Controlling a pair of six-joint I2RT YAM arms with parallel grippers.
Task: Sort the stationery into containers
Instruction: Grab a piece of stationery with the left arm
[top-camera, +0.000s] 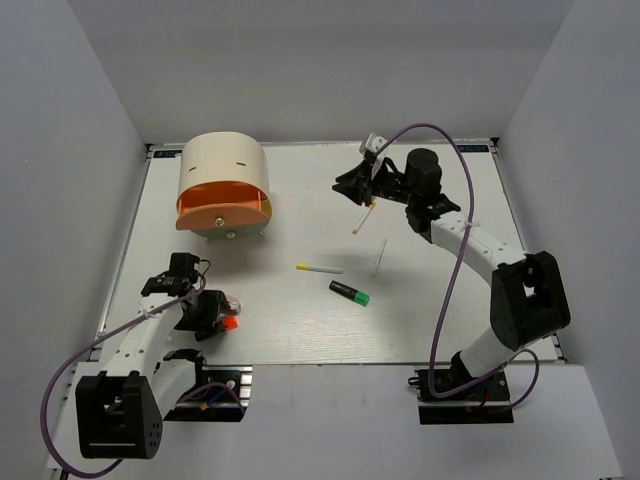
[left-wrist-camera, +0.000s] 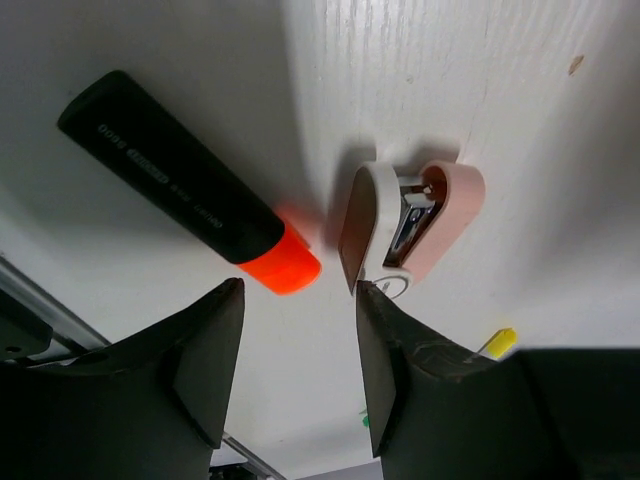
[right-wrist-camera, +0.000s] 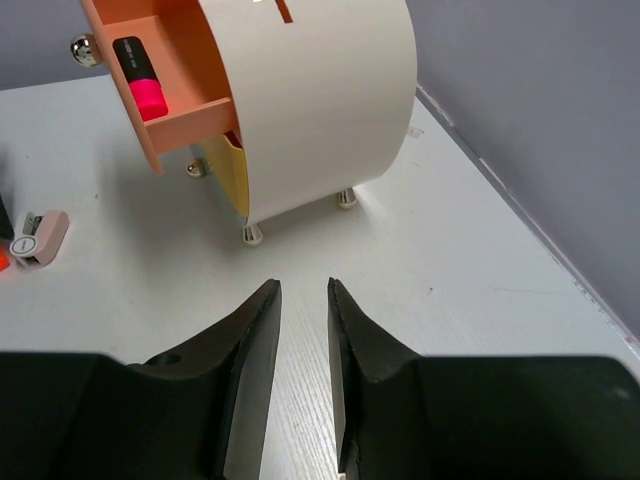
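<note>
The orange-ended marker (left-wrist-camera: 185, 185) lies flat near the table's near-left corner, with the grey-and-pink piece (left-wrist-camera: 410, 220) just beside it, not touching. My left gripper (left-wrist-camera: 295, 350) hovers over the gap between them, fingers spread and empty. I judge this the approach to a pick. Next I must centre on one item, square to it, then descend and close.

Mid-table lie a yellow-tipped pen (top-camera: 318, 268), another pen (top-camera: 380, 256) and the green-ended marker (top-camera: 349, 292). A third pen (top-camera: 363, 217) shows close by my right gripper (right-wrist-camera: 304, 288), whose fingers are a slit apart with nothing between them.

Toward the far-left corner, the cream box (top-camera: 225, 165) has its orange drawer (right-wrist-camera: 185, 110) out — one pink-ended marker (right-wrist-camera: 138, 75) inside.
</note>
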